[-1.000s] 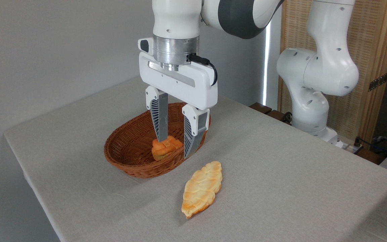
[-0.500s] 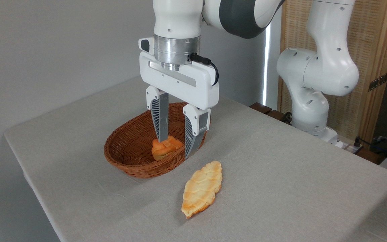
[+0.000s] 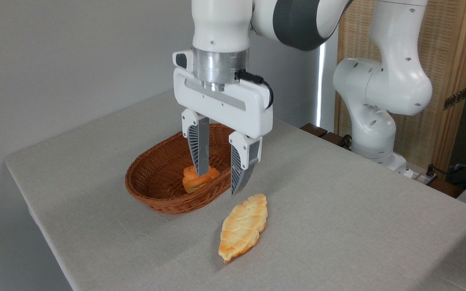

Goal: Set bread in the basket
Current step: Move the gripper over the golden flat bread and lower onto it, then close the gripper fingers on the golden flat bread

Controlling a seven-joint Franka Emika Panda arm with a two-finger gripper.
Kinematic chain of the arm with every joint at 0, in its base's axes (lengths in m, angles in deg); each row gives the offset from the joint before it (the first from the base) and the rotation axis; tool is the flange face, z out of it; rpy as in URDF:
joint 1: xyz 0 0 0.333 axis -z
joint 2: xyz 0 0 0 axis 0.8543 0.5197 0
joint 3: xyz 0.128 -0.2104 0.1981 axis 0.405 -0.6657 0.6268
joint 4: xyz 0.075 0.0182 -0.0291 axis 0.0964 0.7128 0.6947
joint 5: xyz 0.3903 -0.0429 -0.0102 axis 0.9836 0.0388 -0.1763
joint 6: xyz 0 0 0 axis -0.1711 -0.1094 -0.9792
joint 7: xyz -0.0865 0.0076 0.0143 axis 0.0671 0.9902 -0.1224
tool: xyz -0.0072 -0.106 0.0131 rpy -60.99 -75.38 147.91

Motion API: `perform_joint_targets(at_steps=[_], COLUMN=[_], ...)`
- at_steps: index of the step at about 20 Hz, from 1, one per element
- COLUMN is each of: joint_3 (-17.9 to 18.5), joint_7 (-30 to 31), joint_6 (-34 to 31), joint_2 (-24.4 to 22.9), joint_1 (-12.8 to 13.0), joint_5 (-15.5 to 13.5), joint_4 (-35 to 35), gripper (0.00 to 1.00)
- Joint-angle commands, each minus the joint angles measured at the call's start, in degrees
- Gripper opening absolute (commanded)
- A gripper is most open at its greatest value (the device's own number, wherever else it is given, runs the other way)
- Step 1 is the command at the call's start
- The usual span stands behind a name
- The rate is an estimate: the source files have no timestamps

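The bread [image 3: 244, 226], a long pale golden loaf with a scored crust, lies flat on the table cloth just in front and to the right of the basket [image 3: 152, 184]. The basket is an oval reddish-brown wicker one. My gripper [image 3: 219, 184] hangs open and empty over the basket's near right rim, fingers pointing down, a little above and behind the loaf's far tip. Nothing sits between the fingers.
A small round orange bun [image 3: 198, 178] rests inside the basket, partly hidden by my left finger. The arm's white base [image 3: 374, 133] stands at the back right. The table's edge [image 3: 39, 218] runs close along the left.
The gripper has shifted to the right and slightly towards the loaf, staying open. The bun, the basket and the loaf have not moved.
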Motion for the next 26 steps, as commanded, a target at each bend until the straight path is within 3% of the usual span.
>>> perform_joint_targets(at_steps=[1,10,19,26], joint_3=[1.9,2.9,2.3,2.2], joint_7=[-1.6,-1.4,-1.4,-1.4], joint_6=[2.2,5.8,8.5,9.0], joint_2=[-0.2,1.5,7.4,8.6], joint_1=[-0.1,-0.3,0.1,0.2], joint_5=[-0.7,-0.6,-0.8,-0.7], joint_4=[3.2,7.8,7.5,7.3], gripper=[1.00,1.00,1.00,1.00])
